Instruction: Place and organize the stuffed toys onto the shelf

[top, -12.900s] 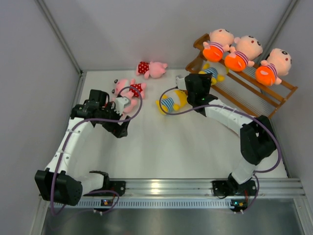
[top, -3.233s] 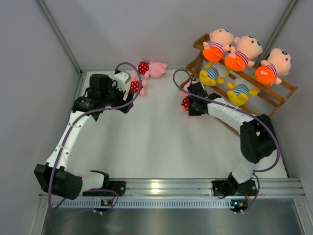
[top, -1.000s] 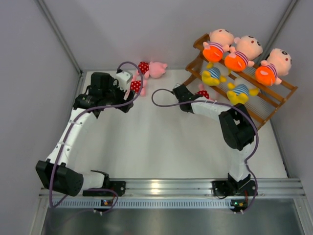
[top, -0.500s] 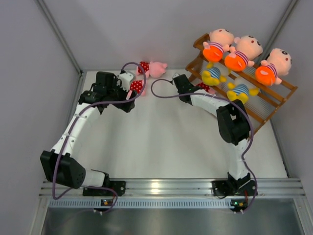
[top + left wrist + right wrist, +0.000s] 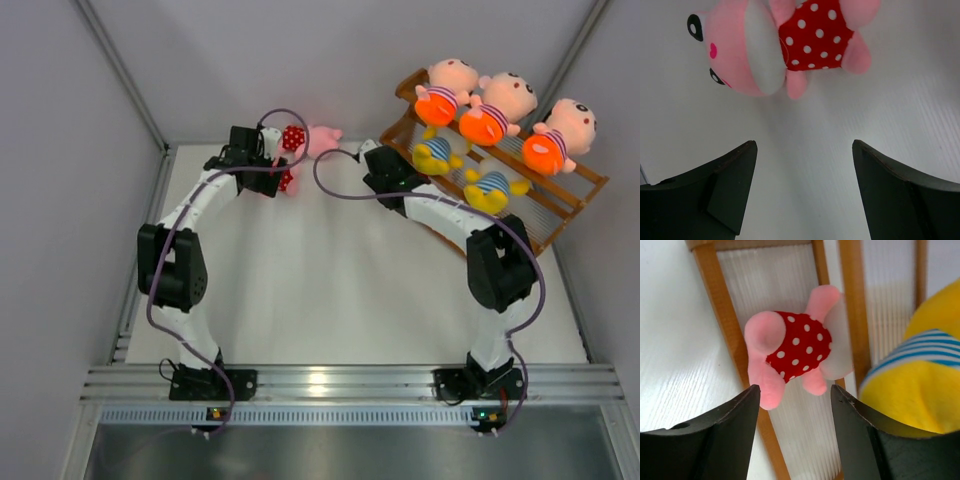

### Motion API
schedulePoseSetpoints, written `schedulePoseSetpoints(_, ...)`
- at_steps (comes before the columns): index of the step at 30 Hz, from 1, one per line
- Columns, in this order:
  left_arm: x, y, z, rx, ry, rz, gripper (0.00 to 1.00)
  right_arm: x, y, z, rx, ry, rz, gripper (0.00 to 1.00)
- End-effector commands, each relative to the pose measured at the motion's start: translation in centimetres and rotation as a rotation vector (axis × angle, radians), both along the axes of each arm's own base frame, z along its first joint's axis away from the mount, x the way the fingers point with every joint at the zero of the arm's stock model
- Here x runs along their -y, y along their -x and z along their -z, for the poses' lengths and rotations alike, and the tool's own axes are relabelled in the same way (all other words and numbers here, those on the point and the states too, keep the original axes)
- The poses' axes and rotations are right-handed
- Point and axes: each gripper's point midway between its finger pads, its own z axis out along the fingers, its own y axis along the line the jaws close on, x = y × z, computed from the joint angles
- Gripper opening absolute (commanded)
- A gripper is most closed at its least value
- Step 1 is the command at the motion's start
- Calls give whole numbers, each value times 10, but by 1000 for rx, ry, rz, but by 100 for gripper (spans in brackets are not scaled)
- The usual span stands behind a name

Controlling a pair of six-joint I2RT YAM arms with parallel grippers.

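White table (image 5: 850,115); pink doll (image 5: 790,45) lies just beyond the spread left hand (image 5: 802,150).

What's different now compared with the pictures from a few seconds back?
The right arm carried a pink polka-dot doll from the table onto the shelf, near a yellow doll, and the right fingers let go. The left arm swung toward the back; the left fingers, open, now hover over another pink doll on the table. The three peach dolls stayed put.

We see a flat white table top (image 5: 330,300), plain grey walls (image 5: 300,60) around it and a silver metal rail (image 5: 340,378) in front.
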Motion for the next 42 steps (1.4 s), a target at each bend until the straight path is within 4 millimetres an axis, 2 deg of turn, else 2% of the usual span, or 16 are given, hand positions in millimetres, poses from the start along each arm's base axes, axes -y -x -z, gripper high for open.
schedulePoseSetpoints(1,-34,-55,-27,162,66,-206,82,-7,3,-40,105,-111,-4,59)
schedulePoseSetpoints(4,-52,-84,-12,174,123,-255,82,-6,8,-38,101,-114,-3,59)
schedulePoseSetpoints(6,-46,-102,-13,178,157,-160,83,-6,11,-37,95,-116,-4,59)
schedulePoseSetpoints(7,-45,-105,16,114,139,-146,84,-6,11,-37,98,-124,1,60)
schedulePoseSetpoints(9,-41,-117,21,112,136,-127,85,-6,13,-38,101,-137,7,61)
schedulePoseSetpoints(14,-47,-135,66,64,101,-143,82,-9,21,-41,100,-189,-1,62)
schedulePoseSetpoints(15,-49,-136,69,61,111,-139,66,-9,23,-46,108,-201,-4,62)
schedulePoseSetpoints(18,-42,-132,73,40,159,-76,37,-15,31,-56,111,-245,-53,63)
schedulePoseSetpoints(19,-38,-127,69,38,166,-43,13,-19,32,-60,115,-261,-75,63)
schedulePoseSetpoints(20,-36,-123,68,32,175,-19,2,-26,37,-66,111,-298,-124,65)
schedulePoseSetpoints(24,-24,-84,50,-2,198,88,0,-51,54,-91,118,-406,-300,79)
schedulePoseSetpoints(28,-8,-35,22,-30,248,208,0,-74,83,-117,125,-487,-516,80)
schedulePoseSetpoints(29,-5,-14,33,-78,263,230,0,-88,100,-125,112,-529,-629,79)
schedulePoseSetpoints(30,-1,-1,14,-53,271,260,0,-95,109,-127,112,-511,-711,79)
schedulePoseSetpoints(38,37,119,-13,-159,340,459,0,-171,222,-143,76,-529,-1310,79)
schedulePoseSetpoints(42,62,166,-45,-109,397,580,0,-197,253,-138,16,-497,-1419,81)
